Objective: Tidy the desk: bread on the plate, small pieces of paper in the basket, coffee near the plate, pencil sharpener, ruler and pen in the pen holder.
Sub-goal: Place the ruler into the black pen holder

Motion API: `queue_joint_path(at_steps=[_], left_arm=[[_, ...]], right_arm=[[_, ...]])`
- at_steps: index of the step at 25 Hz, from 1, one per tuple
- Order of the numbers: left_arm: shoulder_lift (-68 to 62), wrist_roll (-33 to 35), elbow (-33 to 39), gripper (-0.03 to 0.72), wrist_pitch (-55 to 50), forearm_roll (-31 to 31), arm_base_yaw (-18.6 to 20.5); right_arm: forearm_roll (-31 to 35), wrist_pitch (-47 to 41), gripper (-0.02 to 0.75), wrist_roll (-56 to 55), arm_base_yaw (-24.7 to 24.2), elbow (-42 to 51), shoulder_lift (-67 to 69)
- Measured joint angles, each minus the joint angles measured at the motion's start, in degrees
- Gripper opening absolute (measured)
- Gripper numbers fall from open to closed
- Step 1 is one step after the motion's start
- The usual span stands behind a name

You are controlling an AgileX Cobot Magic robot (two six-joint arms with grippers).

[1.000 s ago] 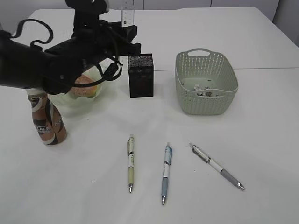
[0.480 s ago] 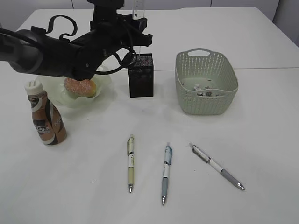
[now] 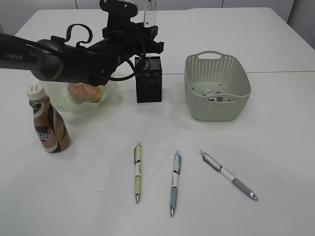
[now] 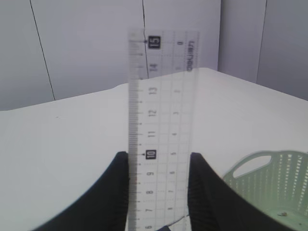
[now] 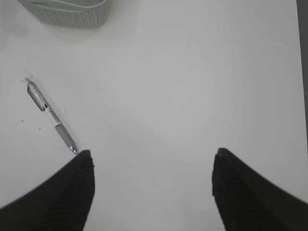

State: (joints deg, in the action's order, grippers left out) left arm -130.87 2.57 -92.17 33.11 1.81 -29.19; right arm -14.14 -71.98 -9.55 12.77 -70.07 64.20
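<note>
My left gripper (image 3: 146, 35) is shut on the clear ruler (image 3: 150, 11) and holds it upright just above the black mesh pen holder (image 3: 148, 81). In the left wrist view the ruler (image 4: 161, 110) stands between both fingers of that gripper (image 4: 159, 166). The bread (image 3: 84, 91) lies in the ruffled green plate (image 3: 110, 90), with the coffee (image 3: 48, 125) in front of it to the left. Three pens (image 3: 138, 172) (image 3: 174, 182) (image 3: 229, 174) lie on the desk (image 3: 275, 147). My right gripper (image 5: 151, 161) hangs open over bare desk beside a pen (image 5: 50, 115). The pencil sharpener is out of view.
The sage-green basket (image 3: 216, 86) stands right of the pen holder with small pieces of paper (image 3: 214, 94) inside. Its rim (image 4: 269, 185) shows at the lower right of the left wrist view, and its base (image 5: 67, 12) at the top of the right wrist view.
My left arm has swung right with the ruler, from over the plate to over the pen holder. The bread is now uncovered. The pens have not moved.
</note>
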Motion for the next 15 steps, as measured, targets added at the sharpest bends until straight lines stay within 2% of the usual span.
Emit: queue_joint_path(at_steps=[10,15], left_arm=[[-5.1,-1.1,-5.8,0.239,-1.8,0.0,0.7],[-5.8,-1.2,-6.2,0.239,-2.2,0.0,0.7]], right_arm=[[-1.2,0.2,0.561,0.0,0.0,0.0,0.0],[-1.5,0.5,0.561,0.0,0.0,0.0,0.0]])
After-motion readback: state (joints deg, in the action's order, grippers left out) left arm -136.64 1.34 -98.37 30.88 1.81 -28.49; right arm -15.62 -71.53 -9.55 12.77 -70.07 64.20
